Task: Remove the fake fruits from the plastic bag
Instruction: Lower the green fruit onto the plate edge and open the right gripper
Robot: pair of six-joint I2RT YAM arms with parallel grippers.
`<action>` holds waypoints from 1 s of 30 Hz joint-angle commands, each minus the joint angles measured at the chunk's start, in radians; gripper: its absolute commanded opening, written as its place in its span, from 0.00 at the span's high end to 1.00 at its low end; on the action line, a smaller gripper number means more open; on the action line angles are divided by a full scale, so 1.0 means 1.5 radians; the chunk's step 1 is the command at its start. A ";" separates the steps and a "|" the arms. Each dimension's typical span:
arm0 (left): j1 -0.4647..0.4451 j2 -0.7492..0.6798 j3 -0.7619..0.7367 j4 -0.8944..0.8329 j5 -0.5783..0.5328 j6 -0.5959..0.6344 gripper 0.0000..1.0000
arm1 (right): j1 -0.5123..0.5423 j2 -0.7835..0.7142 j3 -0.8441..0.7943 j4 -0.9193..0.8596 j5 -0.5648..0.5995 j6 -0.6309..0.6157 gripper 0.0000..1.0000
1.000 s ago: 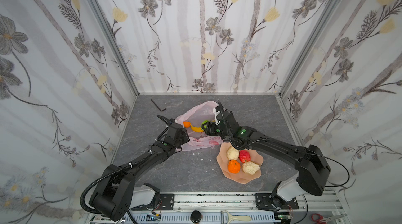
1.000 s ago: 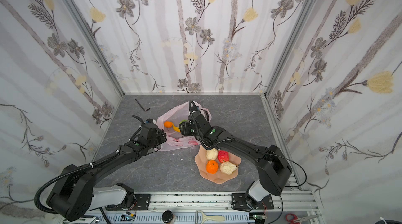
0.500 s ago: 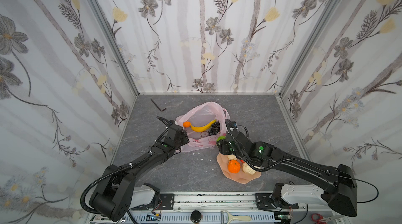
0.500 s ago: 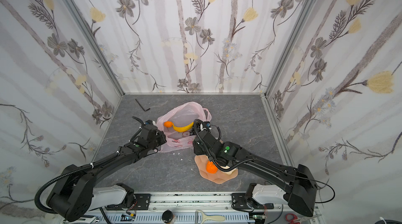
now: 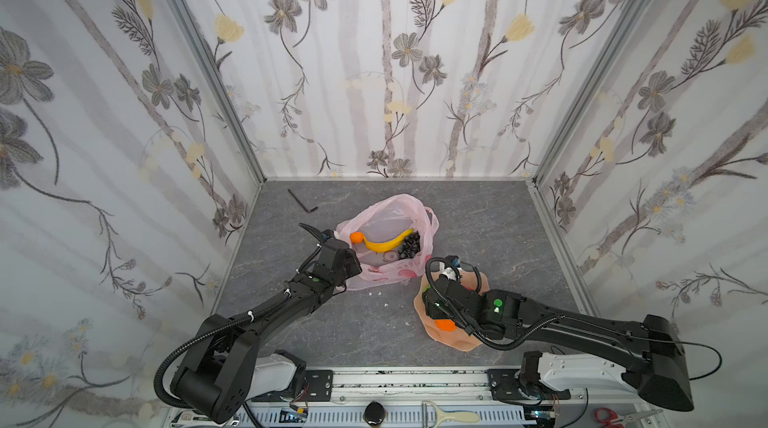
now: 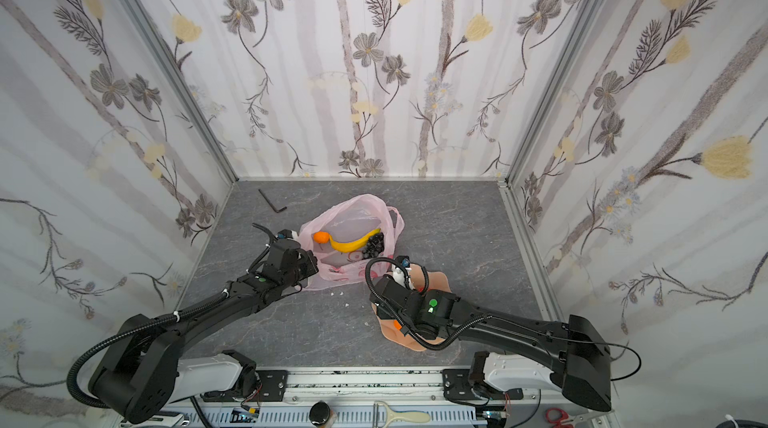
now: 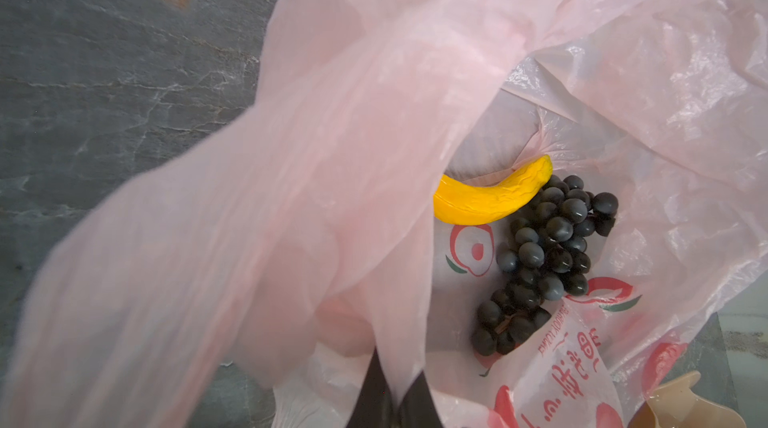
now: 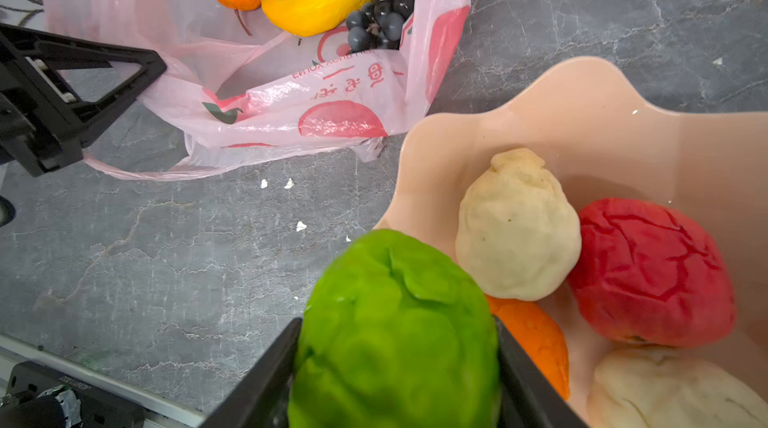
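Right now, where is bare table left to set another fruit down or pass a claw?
Bare table: back right, between plastic bag and right wall; front centre, between left arm and right arm. Crowded: the fruit-filled dish, right claw holding the green fruit at its rim.

Grey marbled table (image 5: pixel 478 218). Pink bag (image 5: pixel 390 208) lies on it, crumpled, mouth open. Peach dish (image 5: pixel 453 345) sits just beside the bag, on its front-right side. Black hex key (image 5: pixel 302 201) lies apart from the bag, back-left of it. A few white crumbs (image 5: pixel 376 293) just in front of the bag.
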 commanded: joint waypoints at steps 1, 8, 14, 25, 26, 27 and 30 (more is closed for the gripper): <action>0.001 -0.003 -0.005 0.025 0.003 -0.009 1.00 | 0.007 0.017 -0.008 0.020 0.022 0.052 0.39; 0.001 -0.003 -0.011 0.030 0.010 -0.011 1.00 | 0.014 0.029 -0.038 0.054 0.029 0.079 0.38; -0.002 -0.003 -0.020 0.038 0.017 -0.018 1.00 | 0.014 0.054 -0.035 0.052 0.036 0.101 0.38; -0.002 -0.003 -0.020 0.049 0.037 -0.014 0.98 | 0.014 0.097 -0.030 0.060 0.025 0.106 0.33; -0.003 -0.002 -0.021 0.049 0.037 -0.013 0.97 | 0.015 0.097 -0.031 0.061 0.022 0.106 0.31; -0.003 -0.002 -0.020 0.049 0.037 -0.012 0.96 | 0.015 0.097 -0.033 0.063 0.020 0.105 0.30; -0.003 -0.003 -0.020 0.048 0.038 -0.010 0.93 | 0.016 0.096 -0.036 0.067 0.012 0.100 0.28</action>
